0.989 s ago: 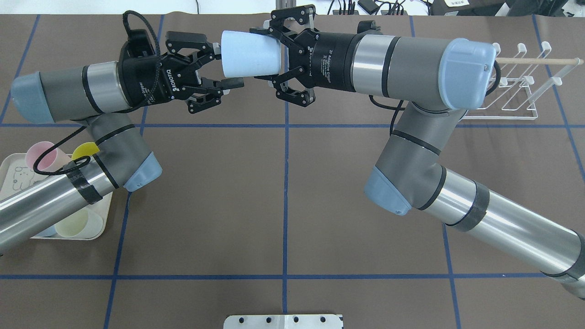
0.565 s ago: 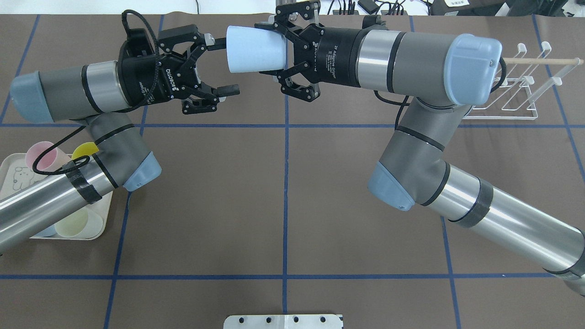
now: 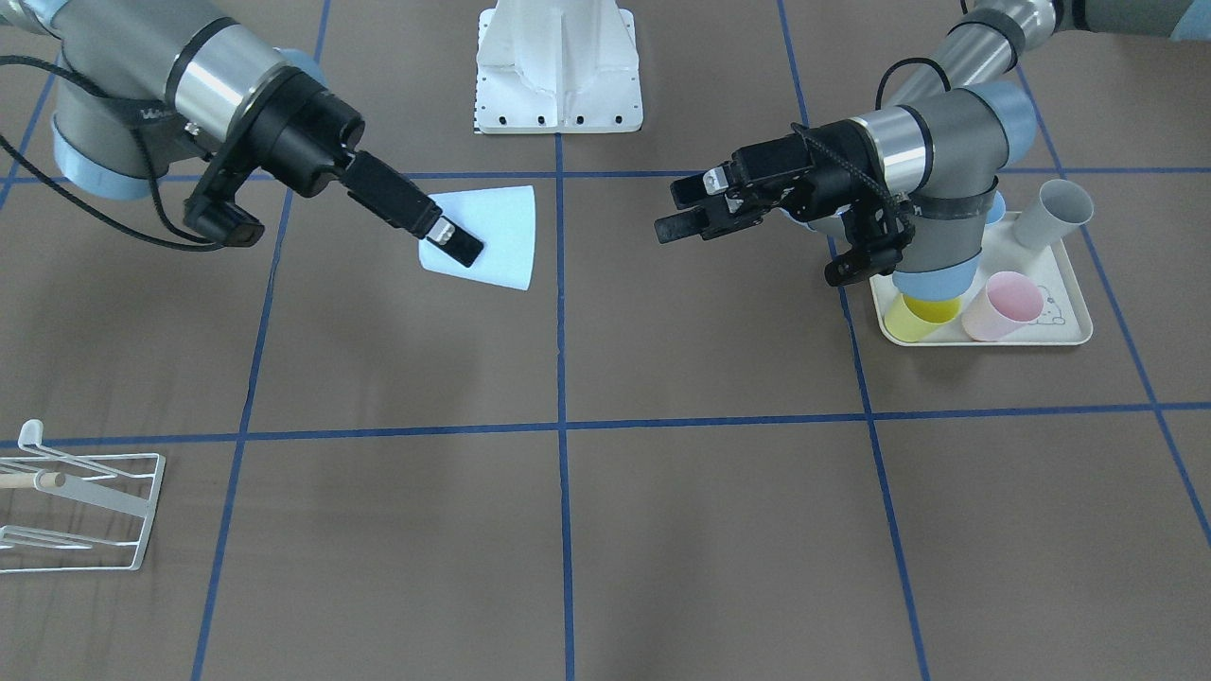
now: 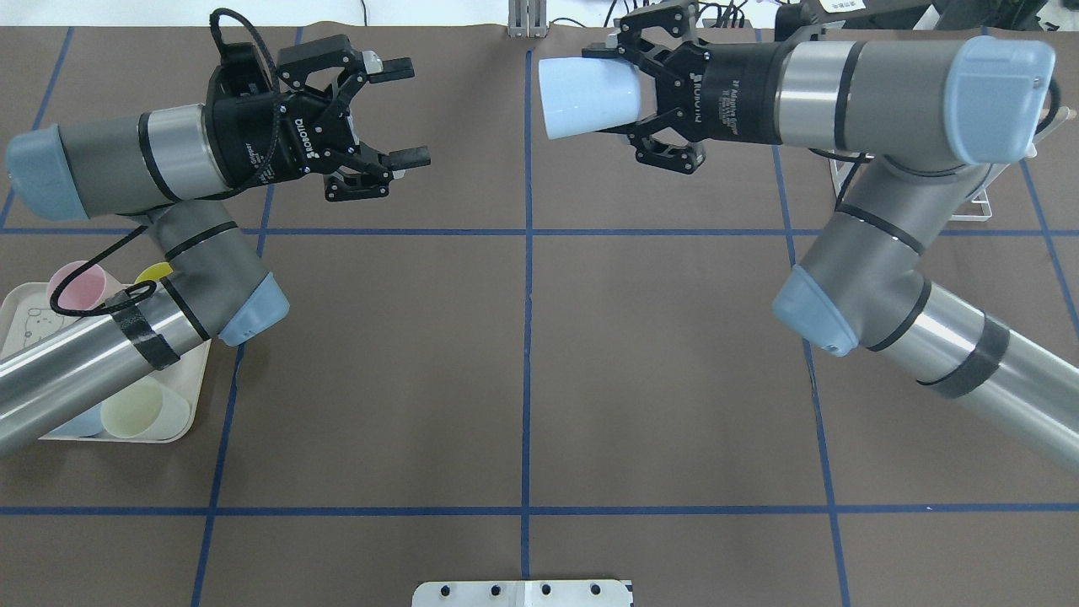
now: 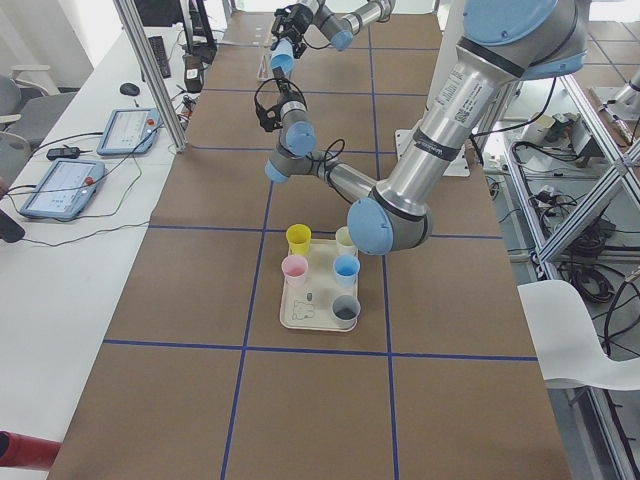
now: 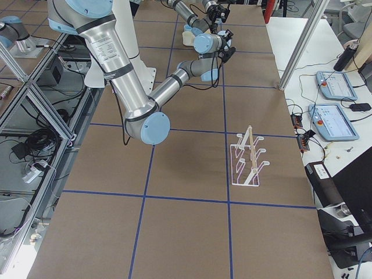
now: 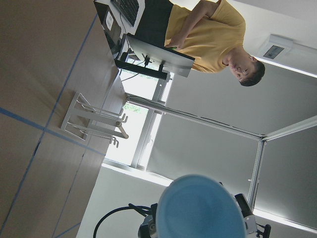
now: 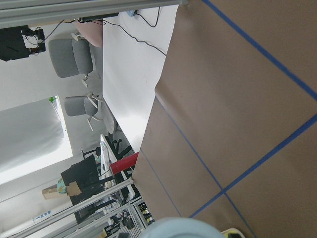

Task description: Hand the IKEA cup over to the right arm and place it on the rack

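Base: nearest us, a white mounting plate [image 4: 523, 593] with a row of holes sits at the desk's near edge.
Surface: the brown desk [image 4: 523, 379] is crossed by blue tape lines in a grid.
Near left: a cream tray [image 3: 993, 339] with a small rabbit drawing carries a pink cup [image 3: 1010, 303], a yellow cup [image 3: 922, 317] and a grey cup [image 3: 1058, 213]. Other cups on it are partly hidden.
Far left: the left gripper [image 4: 409, 110] hangs above the desk with its jaws spread wide and nothing between them. We read "ROBOTIQ" in white on its black body.
Far, right of the centre line: the right gripper [image 4: 624, 93] is closed around the narrow end of the IKEA cup [image 4: 586, 97]. On its body we read "ROBOTIQ" and, smaller, "2F Adaptive Gripper".
Task item: the pale blue IKEA cup lies on its side in the air above the desk. Its wider end faces the left gripper, well apart from it.
Far right: the rack [image 6: 247, 160], white wire with a light wooden peg, stands on the desk. From overhead we find it mostly hidden behind the right arm [image 4: 877, 253].
Beyond the desk: the left wrist view catches a person [image 7: 208, 34] in a yellow top.
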Controlling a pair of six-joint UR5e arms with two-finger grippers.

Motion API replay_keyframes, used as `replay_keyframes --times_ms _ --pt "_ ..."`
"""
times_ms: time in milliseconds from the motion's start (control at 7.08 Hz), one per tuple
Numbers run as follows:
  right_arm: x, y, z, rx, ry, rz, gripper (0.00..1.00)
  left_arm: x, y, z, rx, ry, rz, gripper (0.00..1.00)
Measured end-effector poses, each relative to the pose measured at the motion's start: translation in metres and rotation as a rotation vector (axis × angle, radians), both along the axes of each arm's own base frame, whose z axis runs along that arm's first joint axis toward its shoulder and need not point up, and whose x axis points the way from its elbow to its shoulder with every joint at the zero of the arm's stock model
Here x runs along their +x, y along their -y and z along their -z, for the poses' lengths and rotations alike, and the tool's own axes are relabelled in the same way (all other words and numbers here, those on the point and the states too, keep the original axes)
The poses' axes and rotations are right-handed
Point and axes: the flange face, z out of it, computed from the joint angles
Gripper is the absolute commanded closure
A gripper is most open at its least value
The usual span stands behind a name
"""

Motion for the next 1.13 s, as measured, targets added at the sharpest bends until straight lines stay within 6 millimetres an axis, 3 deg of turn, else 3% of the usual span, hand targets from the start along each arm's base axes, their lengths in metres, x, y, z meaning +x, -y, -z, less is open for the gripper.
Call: replay_keyframes --times_ms 424,706,1130 --pt "0.085 0.035 -0.088 0.131 -0.31 -0.106 1.0 -0.001 0.002 -0.003 -0.005 0.006 0.005 0.01" --pt "0.131 0.06 -0.133 0.227 -0.619 -0.133 1.0 0.003 0.004 -0.007 0.0 0.022 0.017 0.01" --pt "0.182 0.062 -0.211 0.394 -1.021 -0.095 1.0 0.007 0.005 -0.008 -0.005 0.036 0.019 0.01"
